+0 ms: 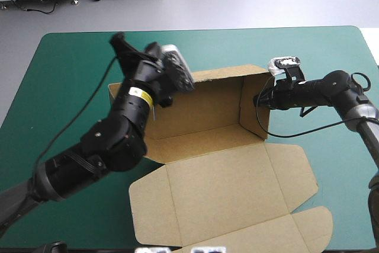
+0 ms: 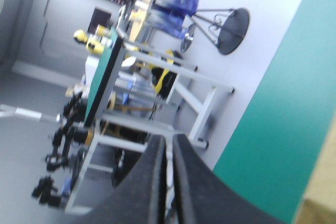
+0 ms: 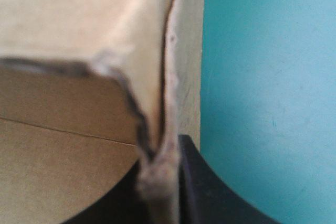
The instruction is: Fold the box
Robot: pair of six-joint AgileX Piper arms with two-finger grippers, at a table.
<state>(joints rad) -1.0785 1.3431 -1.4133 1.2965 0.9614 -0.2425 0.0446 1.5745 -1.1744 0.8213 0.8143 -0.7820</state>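
— Brown board, then. Where does the box [image 1: 195, 108] sit?

— Across the middle of the teal-green tabletop [image 1: 65, 81], with its lid reaching the near edge. Its far long wall and its right end wall [image 1: 253, 111] stand upright. The wide lid [image 1: 219, 197] lies flat on the cover, reaching toward the near edge with its flaps spread out. The box's left end is hidden under my left arm [image 1: 118, 140].

— What is your right tool doing?

— My right tool [image 1: 259, 99] comes in from the right side and is clenched on that end wall near its top edge. Seen from the wrist, my 2 black fingers have the board pinched between them. A dark seam runs up the wall just ahead of them. The inside of the box lies to one side of that seam and bare teal-green cover to the other.

— And the left one?

— My left tool [image 2: 169, 139] is pressed closed on nothing. Its 2 fingers meet in a narrow arch with only a thin slit between them. It is raised above the box's far left corner and tilted up and away, so it points past the tabletop's far edge and touches no board.

— Is anything else on the tabletop?

— I can make out only the box.
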